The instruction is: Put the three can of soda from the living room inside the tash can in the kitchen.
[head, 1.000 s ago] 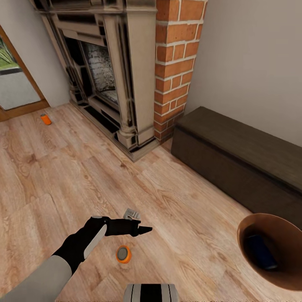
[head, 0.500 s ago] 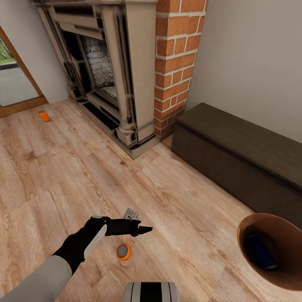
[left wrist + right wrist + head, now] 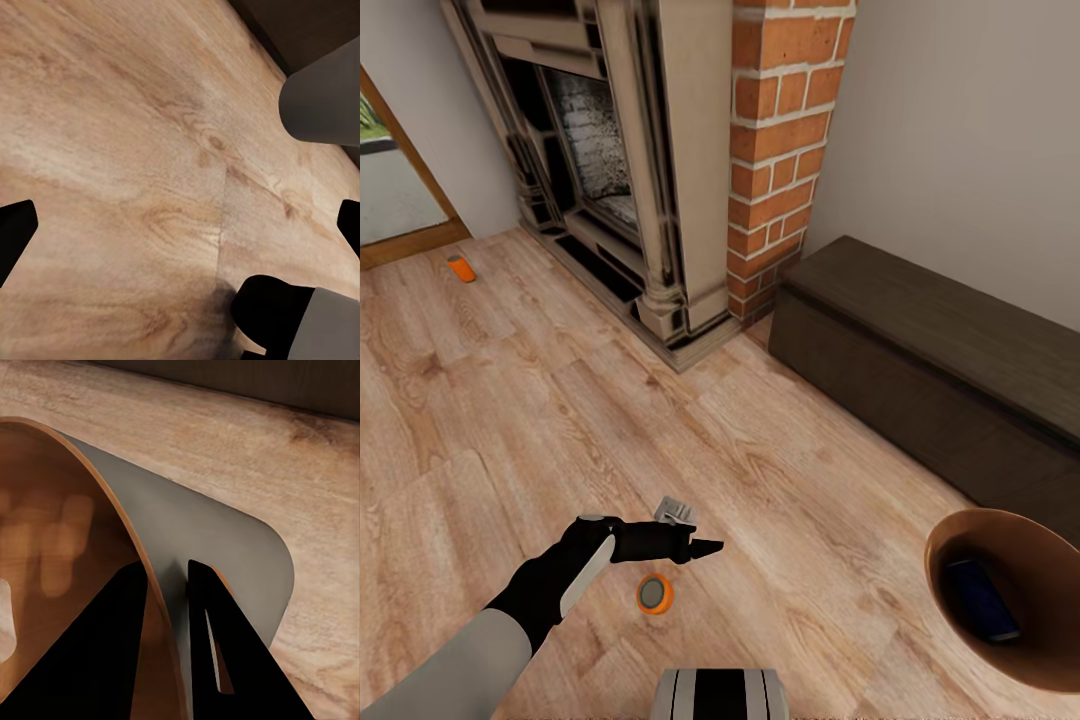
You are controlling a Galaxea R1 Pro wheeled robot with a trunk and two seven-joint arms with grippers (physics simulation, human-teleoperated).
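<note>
Right now the nearest orange can stands upright on the wood floor, just below and beside the left gripper, whose fingers look drawn together to a point in the head view. The left wrist view, though, shows two dark tips at opposite edges with bare boards between them, so I judge the fingers spread and holding nothing. The blue can lies inside the bin, and the right gripper is clamped on the bin's rim, one finger inside and one outside the wall. A second orange can stands far off near the glass door, left of the fireplace.

Risks, as I judge them:
- The near can is not between the fingers. A careless descent could nudge it, tip it and send it rolling over the smooth floor.
- The can sits close to the robot's base. Reaching that low and that near may be awkward, and the arm could knock it.
- The bin hangs from a thin rim pinch. A jolt could let it slip or tilt, and the blue can could spill out.

Hard to make out:
- The bin is cut off by the picture's edge.
- Whether the left fingers touch the floor cannot be told.
- The far can is too small to show detail.
- The dark low chest by the wall hides the floor behind it.
</note>
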